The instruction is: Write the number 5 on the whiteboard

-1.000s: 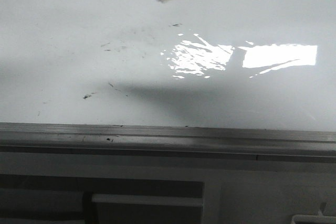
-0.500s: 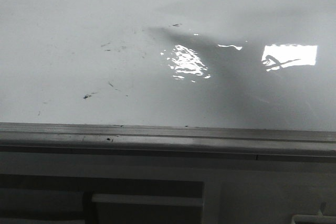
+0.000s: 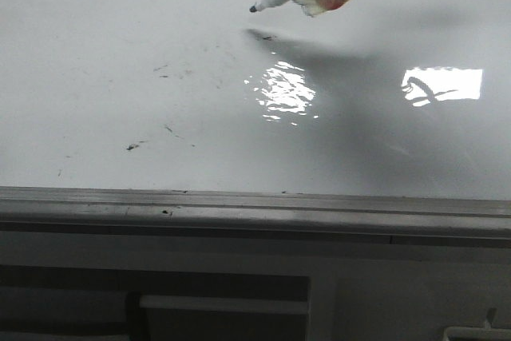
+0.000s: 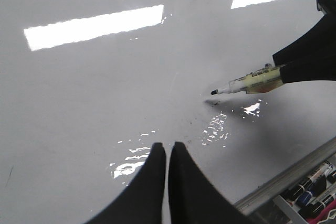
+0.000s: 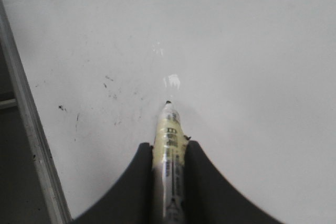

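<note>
The right gripper (image 5: 169, 182) is clamping a marker (image 5: 169, 145), its tip hanging just above the whiteboard (image 3: 120, 45), apparently not yet touching, though glare is making that hard to judge. No 5 is showing yet; only faint smudges (image 3: 172, 69) are marking the surface. The left gripper (image 4: 167, 153) is hovering over the board with its fingers pressed together, holding nothing. The likely risks are the marker pivoting in the grip under pressure, leaving a skewed stroke, or the tip skimming too lightly and skipping. The right arm is reaching in from the right, the marker slanting down toward the board.
</note>
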Controlling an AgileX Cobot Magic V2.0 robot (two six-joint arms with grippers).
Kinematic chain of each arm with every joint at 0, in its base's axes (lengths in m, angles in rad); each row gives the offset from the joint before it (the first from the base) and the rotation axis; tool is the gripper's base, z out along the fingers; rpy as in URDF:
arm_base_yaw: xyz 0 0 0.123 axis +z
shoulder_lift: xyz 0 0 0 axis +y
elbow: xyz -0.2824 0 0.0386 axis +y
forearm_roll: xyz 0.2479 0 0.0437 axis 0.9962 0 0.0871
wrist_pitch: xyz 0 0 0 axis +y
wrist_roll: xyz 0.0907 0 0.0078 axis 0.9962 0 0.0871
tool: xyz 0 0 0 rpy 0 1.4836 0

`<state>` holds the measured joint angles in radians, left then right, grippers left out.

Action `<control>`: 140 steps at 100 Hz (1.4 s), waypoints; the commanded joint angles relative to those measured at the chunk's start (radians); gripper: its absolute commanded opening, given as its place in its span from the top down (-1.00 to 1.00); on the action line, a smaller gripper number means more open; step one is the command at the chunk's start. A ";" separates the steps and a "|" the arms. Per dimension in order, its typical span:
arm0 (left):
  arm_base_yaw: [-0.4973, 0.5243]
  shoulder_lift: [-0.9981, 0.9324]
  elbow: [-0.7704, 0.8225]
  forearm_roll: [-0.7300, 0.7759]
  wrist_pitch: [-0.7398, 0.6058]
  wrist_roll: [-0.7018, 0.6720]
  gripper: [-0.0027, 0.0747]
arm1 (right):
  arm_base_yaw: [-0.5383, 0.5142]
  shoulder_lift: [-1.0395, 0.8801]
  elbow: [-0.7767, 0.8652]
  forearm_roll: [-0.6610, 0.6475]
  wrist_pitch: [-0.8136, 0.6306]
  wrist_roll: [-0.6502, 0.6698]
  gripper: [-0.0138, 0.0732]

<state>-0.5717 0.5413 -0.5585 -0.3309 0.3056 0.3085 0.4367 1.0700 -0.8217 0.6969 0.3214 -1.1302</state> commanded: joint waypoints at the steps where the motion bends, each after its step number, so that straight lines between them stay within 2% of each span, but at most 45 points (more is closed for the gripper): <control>1: 0.003 0.001 -0.027 -0.024 -0.080 -0.010 0.98 | -0.007 -0.012 -0.024 0.008 -0.063 -0.009 0.82; 41: 0.003 0.001 -0.027 -0.024 -0.076 -0.010 0.98 | -0.068 0.018 -0.018 0.008 -0.030 0.036 0.82; 69: 0.003 0.001 -0.027 -0.024 -0.070 -0.010 0.98 | -0.068 0.020 0.016 0.008 0.093 0.084 0.80; 106: 0.003 0.001 -0.027 -0.031 -0.059 -0.010 0.98 | -0.078 0.009 0.043 -0.009 0.072 0.093 0.80; 126: 0.003 0.001 -0.027 -0.031 -0.055 -0.010 0.98 | -0.134 -0.031 0.043 -0.206 0.149 0.287 0.80; 140: 0.003 0.001 -0.027 -0.031 -0.055 -0.010 0.98 | -0.136 -0.053 0.049 -0.258 0.250 0.320 0.80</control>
<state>-0.5717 0.5413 -0.5585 -0.3461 0.3187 0.3085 0.3193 1.0297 -0.7631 0.5237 0.5757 -0.8363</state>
